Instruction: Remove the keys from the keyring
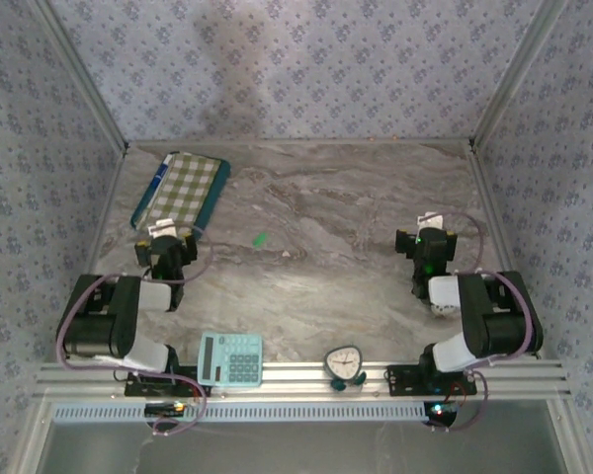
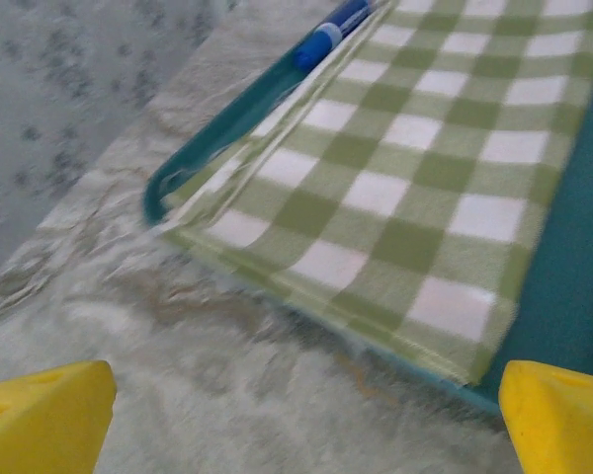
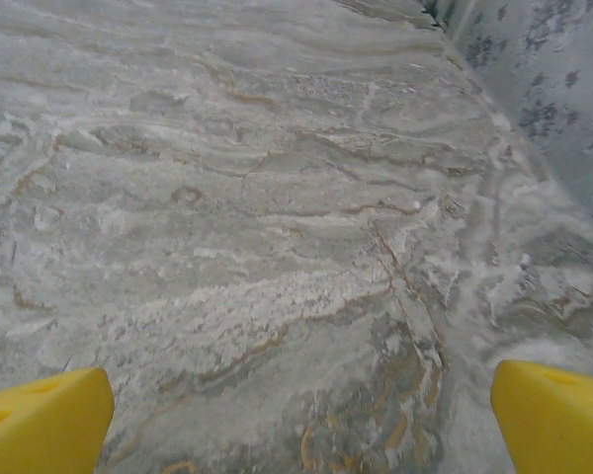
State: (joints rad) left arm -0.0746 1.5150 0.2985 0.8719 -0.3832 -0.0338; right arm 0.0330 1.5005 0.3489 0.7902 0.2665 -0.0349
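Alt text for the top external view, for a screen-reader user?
The keys, a tiny green piece, lie mid-table on the grey marble table, between the left gripper and right gripper, neither touching them. A green-checked cloth sits at the far left; a teal calculator and a small round dial sit at the near edge.

From above, you get the keys as a green speck at 12 o'clock from the calculator, too small to make out any ring or single key. In your blurred left wrist view the checked cloth runs off at 12 to 1 o'clock (the blue pen too, at 12). The left gripper and right gripper show in their own wrist views as yellow fingertips at 5 and 7 o'clock.
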